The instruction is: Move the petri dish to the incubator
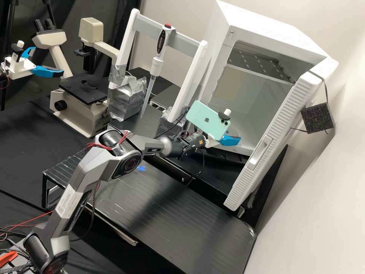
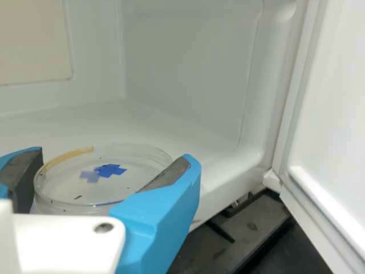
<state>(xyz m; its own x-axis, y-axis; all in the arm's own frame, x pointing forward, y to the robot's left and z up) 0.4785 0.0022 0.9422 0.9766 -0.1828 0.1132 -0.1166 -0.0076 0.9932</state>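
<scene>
Wrist view: one petri dish [image 2: 102, 185]

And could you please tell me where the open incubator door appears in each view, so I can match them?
High view: the door stands open at the right, its ribbed face slanting down from the incubator.
Wrist view: the door is the smooth white panel angled out from the incubator's front edge.
Shared landmark: the beige panel inside the incubator.

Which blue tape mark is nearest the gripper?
The mark seen through the petri dish, inside the incubator; the other mark lies on the black platform.
</scene>
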